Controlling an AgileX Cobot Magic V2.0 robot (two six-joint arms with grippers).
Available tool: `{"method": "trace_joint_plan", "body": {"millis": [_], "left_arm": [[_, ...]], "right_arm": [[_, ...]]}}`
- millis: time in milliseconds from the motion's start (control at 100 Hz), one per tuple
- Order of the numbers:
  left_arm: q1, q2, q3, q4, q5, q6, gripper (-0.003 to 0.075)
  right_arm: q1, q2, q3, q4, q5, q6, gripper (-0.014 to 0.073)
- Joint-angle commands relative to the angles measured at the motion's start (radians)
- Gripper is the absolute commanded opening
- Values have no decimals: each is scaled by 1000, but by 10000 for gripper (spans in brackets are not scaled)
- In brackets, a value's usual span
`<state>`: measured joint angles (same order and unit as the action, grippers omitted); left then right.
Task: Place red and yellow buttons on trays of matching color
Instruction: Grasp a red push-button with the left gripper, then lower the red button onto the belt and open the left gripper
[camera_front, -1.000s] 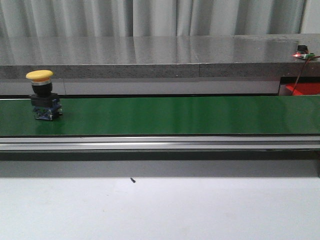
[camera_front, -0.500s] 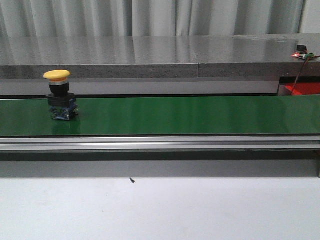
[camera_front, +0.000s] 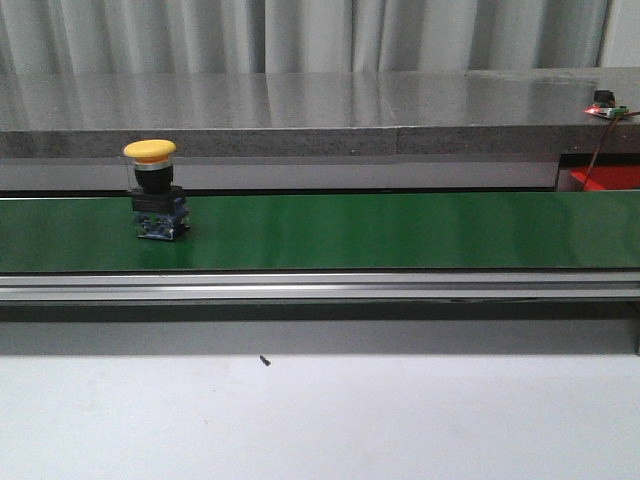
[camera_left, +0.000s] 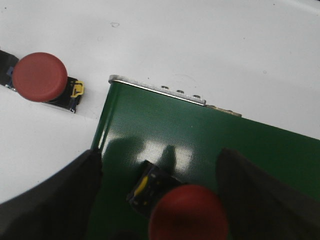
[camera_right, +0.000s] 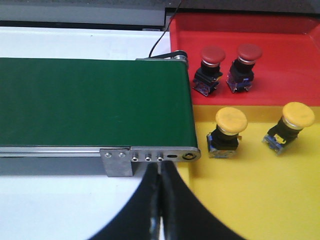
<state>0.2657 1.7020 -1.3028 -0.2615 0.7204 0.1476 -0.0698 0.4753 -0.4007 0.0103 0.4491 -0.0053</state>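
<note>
A yellow button (camera_front: 152, 190) stands upright on the green belt (camera_front: 400, 230) towards its left in the front view. In the left wrist view my left gripper (camera_left: 160, 162) is open over the belt's end, its fingers either side of a red button (camera_left: 187, 212) standing on the belt, apart from it. Another red button (camera_left: 40, 76) lies on the white table beside the belt. My right gripper (camera_right: 160, 172) is shut and empty above the belt's other end. The red tray (camera_right: 290, 35) holds two red buttons (camera_right: 212, 55). The yellow tray (camera_right: 260, 190) holds two yellow buttons (camera_right: 231, 120).
A grey stone ledge (camera_front: 300, 110) runs behind the belt, with a small circuit board and wire (camera_front: 606, 110) at its right end. The belt's metal end bracket (camera_right: 150, 156) lies just ahead of my right fingers. White table (camera_front: 320, 420) lies in front.
The yellow button has travelled to the right along the belt, by a little more than its own width in all. Nothing else in the front view has moved.
</note>
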Motion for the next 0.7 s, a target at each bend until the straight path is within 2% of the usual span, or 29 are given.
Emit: {"method": "trace_joint_plan", "body": {"millis": [0,210,320,530,630,690], "left_arm": [[-5,-41,-25,-11,-25,2,542],[-5,-98,-25,-19,-21,2,538],[-13,-155,-25,-24,4,45,537],[-74,-266,-25,-24,56,60,531],[-126,-319,-25,-24,75,62,482],[-158,-342,-23,-24,82,62,410]], "right_arm": [[1,0,-29,-3,-65,-8,-59],[1,0,-29,-3,-65,-8,-59],[1,0,-29,-3,-65,-8,-59],[1,0,-29,-3,-65,-8,-59],[1,0,-29,-3,-65,-8,-59],[1,0,-29,-3,-65,-8,-59]]}}
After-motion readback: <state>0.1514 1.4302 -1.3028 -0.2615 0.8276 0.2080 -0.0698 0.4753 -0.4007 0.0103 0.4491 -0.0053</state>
